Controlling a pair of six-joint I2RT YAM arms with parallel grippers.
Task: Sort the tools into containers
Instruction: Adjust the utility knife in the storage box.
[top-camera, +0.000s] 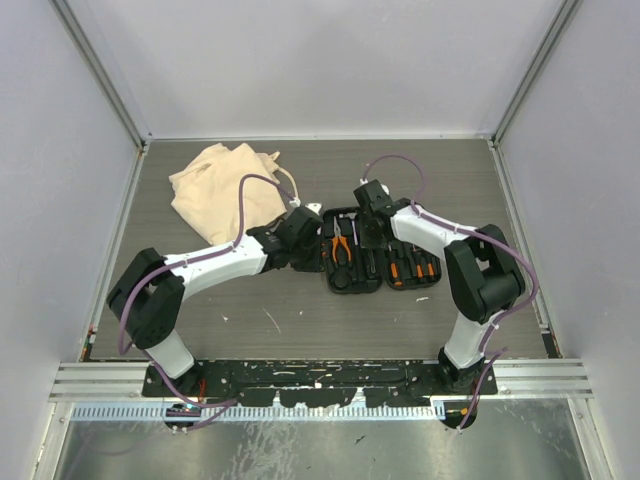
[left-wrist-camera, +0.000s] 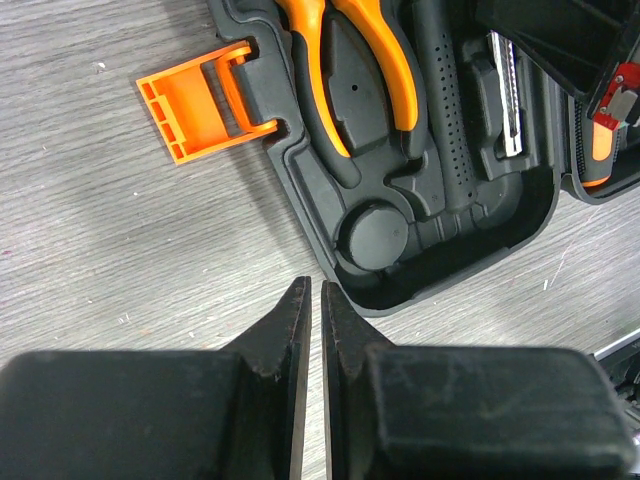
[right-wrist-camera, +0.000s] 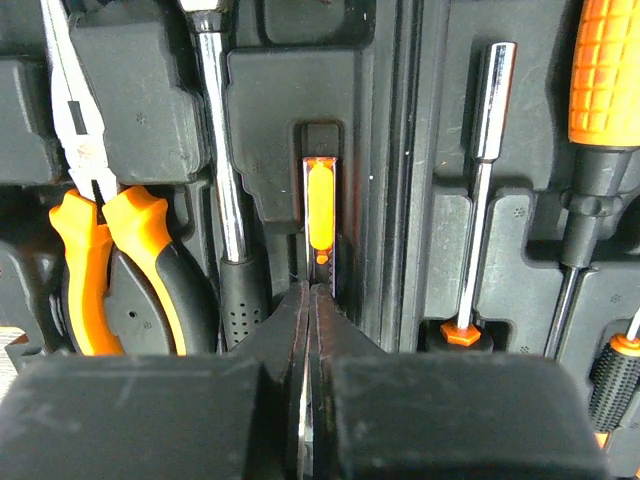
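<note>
Two arms in, both working at the tool case (top-camera: 345, 282), which lies open in the middle of the desk (top-camera: 300, 325), both halves flat. The cloth bag (top-camera: 215, 190) sits crumpled at the far left of the desk, beyond the left arm and apart from the case. I can't see into it.

Left jaws: all but together, with just a thin slit between them and nothing in it. They hang over bare desk just beside the near corner of the case's left half. The orange latch (left-wrist-camera: 200, 105) is flipped out flat on the desk from that half's outer edge.

Right jaws: together, tips down in the left half, close to the hinge. They sit at the middle of a slim tool with an orange strip (right-wrist-camera: 320, 210) that's seated in its slot. I can't tell whether they pinch it or only touch it.

Every tool I can see sits in the case. The pliers (right-wrist-camera: 80, 250) are in their recess on the left. The hammer (right-wrist-camera: 225, 170) lies alongside, its steel shaft between the pliers and the slim tool. The right half holds the screwdrivers (right-wrist-camera: 605, 80), orange-and-black handles side by side, plus a bare steel shaft with an orange hex end (right-wrist-camera: 480, 190).
</note>
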